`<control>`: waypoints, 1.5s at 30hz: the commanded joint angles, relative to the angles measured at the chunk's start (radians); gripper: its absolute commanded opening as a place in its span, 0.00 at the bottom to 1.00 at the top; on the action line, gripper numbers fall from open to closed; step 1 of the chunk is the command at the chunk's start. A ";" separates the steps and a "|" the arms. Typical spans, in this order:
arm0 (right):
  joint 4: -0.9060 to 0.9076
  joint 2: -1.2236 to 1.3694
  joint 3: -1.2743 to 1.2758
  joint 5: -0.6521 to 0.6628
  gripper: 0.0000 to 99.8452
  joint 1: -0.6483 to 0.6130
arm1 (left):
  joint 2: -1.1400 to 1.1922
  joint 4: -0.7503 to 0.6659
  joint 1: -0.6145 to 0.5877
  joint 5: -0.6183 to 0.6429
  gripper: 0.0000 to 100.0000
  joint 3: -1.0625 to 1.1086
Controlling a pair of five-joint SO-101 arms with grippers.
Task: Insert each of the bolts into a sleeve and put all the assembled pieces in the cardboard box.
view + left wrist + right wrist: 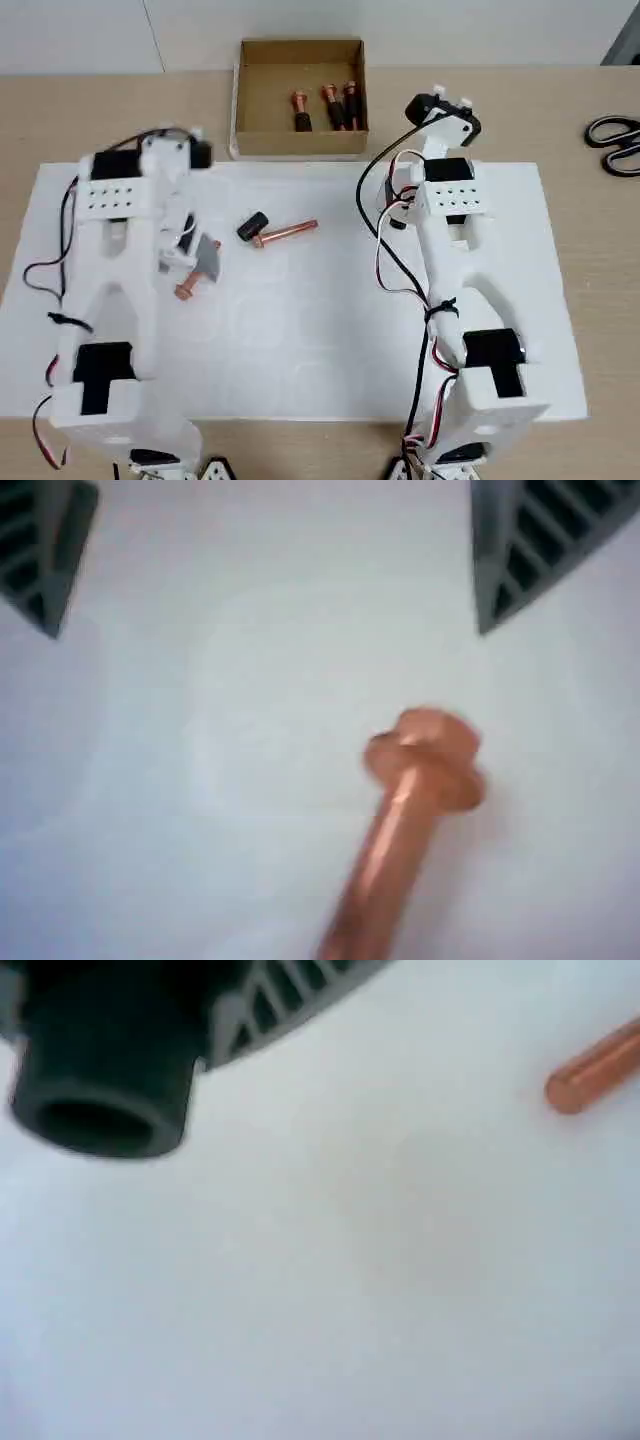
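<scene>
Left gripper (268,630) hangs open over a bolt (420,770) on the mat (180,800). Right gripper (398,218) clasps a sleeve (100,1080), hollow end plain from its wrist; from above, three assembled pieces (328,108) lie in the box (265,100).

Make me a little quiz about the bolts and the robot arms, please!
1. How many assembled pieces lie in the box?
2. True or false: the left pincer is shut on a bolt.
3. What does the right pincer hold? A) scissors B) a sleeve C) a bolt

Key: 1. Three. 2. False: it is open above the bolt. 3. B.
</scene>
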 commanded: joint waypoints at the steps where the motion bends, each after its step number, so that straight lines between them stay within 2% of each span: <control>1: 0.005 -0.071 -0.040 0.008 0.00 0.002 | -0.035 -0.080 -0.043 -0.029 0.25 0.056; 5: 0.007 -0.073 -0.037 0.008 0.00 0.002 | 0.034 -0.135 -0.054 -0.074 0.25 0.064; 11: 0.007 -0.073 -0.037 0.008 0.00 0.002 | 0.150 -0.206 0.038 -0.074 0.25 0.047; 16: 0.030 -0.074 -0.040 0.009 0.00 0.001 | 0.219 -0.262 0.048 -0.072 0.24 0.042; 18: 0.042 -0.074 -0.040 0.009 0.00 0.001 | 0.245 -0.281 0.041 -0.072 0.18 0.042; 21: 0.042 -0.074 -0.038 0.009 0.00 0.002 | 0.265 -0.319 0.025 -0.072 0.00 0.042; 22: 0.042 -0.074 -0.038 0.009 0.00 0.001 | 0.272 -0.324 0.020 -0.072 0.02 0.042; 27: 0.042 -0.074 -0.038 0.009 0.00 0.001 | 0.264 -0.279 0.014 -0.072 0.01 0.024; 33: 0.044 -0.074 -0.040 0.009 0.00 -0.005 | 0.265 0.034 0.031 -0.071 0.01 -0.228; 38: 0.033 -0.074 -0.041 0.009 0.00 -0.016 | 0.264 0.038 0.094 0.015 0.01 -0.236; 41: 0.035 -0.074 -0.051 0.009 0.00 -0.031 | 0.264 0.037 0.137 0.021 0.01 -0.262; 43: 0.033 -0.074 -0.058 0.009 0.00 -0.033 | 0.264 0.038 0.183 -0.037 0.01 -0.285; 45: 0.036 -0.073 -0.068 0.009 0.00 -0.031 | 0.236 0.038 0.239 -0.269 0.01 -0.305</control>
